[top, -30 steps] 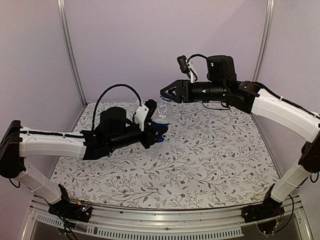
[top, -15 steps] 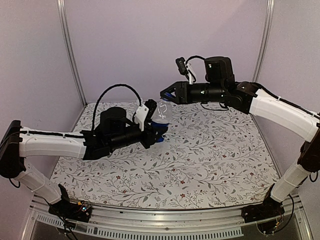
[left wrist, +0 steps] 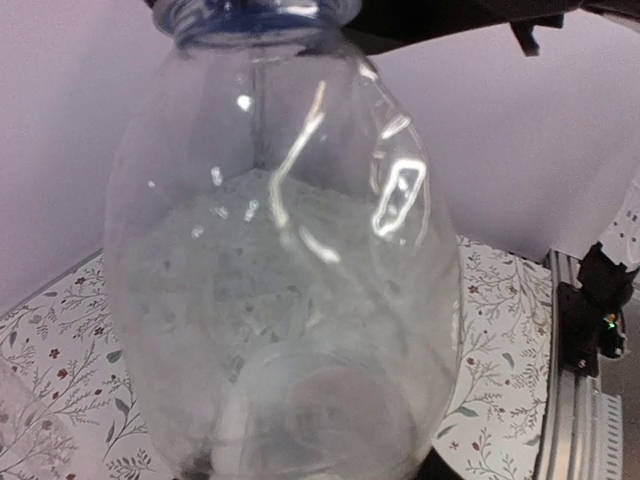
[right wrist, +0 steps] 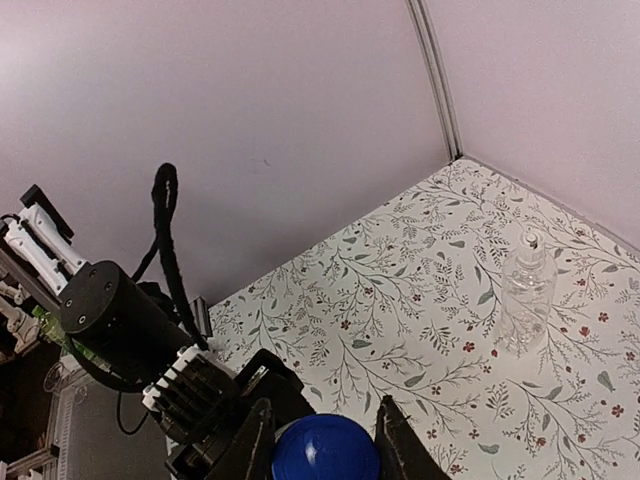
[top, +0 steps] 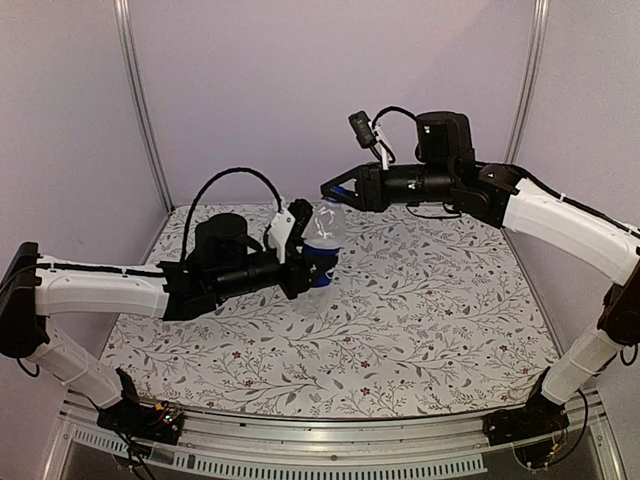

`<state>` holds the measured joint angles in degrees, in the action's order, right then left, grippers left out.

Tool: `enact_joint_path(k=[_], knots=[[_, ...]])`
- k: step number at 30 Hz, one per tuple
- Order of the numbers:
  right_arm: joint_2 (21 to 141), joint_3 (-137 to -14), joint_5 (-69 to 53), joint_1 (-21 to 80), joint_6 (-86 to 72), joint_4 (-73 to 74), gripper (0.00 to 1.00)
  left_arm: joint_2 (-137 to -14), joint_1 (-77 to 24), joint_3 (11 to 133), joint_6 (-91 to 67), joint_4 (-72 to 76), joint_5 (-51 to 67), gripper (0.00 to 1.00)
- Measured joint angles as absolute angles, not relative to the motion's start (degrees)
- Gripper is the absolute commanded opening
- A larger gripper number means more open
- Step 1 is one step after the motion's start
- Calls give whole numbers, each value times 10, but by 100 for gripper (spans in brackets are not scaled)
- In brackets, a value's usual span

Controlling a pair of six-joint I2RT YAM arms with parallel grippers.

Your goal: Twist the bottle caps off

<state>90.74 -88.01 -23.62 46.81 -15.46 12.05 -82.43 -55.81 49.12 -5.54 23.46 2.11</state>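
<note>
My left gripper (top: pixel 310 263) is shut on the lower body of the clear bottle (top: pixel 325 232) with a blue label, holding it upright above the table. That bottle (left wrist: pixel 285 260) fills the left wrist view and hides the fingers there. My right gripper (top: pixel 334 190) reaches in from the right at the bottle's top. In the right wrist view its two fingers (right wrist: pixel 255 440) press either side of the bright blue bottle cap (right wrist: pixel 325 452). A second, plain clear bottle (right wrist: pixel 527 292) stands upright on the table, with a pale cap (right wrist: pixel 528 240).
The floral table cover (top: pixel 420 310) spreads under both arms. Lilac walls with metal corner posts (top: pixel 140 100) close in the back and sides. A black cable (top: pixel 225 180) loops above the left wrist.
The right gripper's fingers have closed from open onto the blue cap. The left arm has kept its hold on the bottle, nearly still.
</note>
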Motion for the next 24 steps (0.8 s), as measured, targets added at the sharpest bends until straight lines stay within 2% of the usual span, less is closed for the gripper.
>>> enact_joint_path(k=[12, 18, 24], knots=[[871, -889, -595, 437, 63, 161, 14, -812, -554, 470, -76, 338, 349, 37], [893, -907, -686, 432, 114, 197, 14, -822, -554, 470, -100, 351, 418, 37], [899, -907, -727, 427, 136, 215, 16, -837, -554, 474, -118, 362, 455, 36]])
